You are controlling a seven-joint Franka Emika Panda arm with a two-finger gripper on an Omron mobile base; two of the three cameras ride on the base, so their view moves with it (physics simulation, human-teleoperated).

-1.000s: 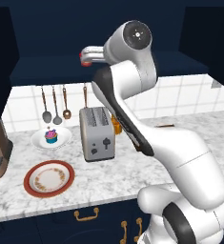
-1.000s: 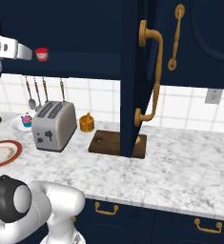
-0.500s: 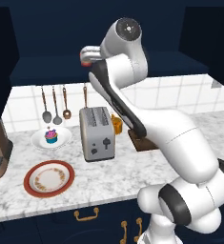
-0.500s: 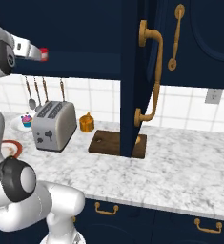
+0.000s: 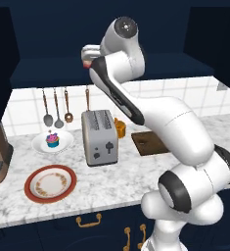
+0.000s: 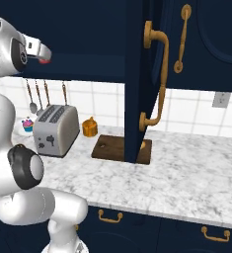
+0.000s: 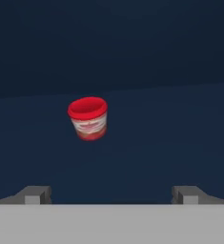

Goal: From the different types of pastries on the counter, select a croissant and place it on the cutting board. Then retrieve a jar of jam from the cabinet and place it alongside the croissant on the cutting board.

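Ahead, short round red-lidded jar of jam [image 7: 88, 118], pincer [image 7: 111, 194] spread

This is a home kitchen. A white marble counter [image 5: 102, 179] with grey veining runs over navy drawers with gold handles [image 5: 88, 221], backed by white wall tiles [image 6: 102, 101]. A silver toaster [image 5: 100, 137] stands on it, cooking utensils [image 5: 57, 108] hang on the wall behind, and a red-rimmed plate [image 5: 51, 183] and a dark wooden cutting board [image 6: 116, 147] lie on it. Dark navy wall cabinets [image 6: 181, 44] hang above.
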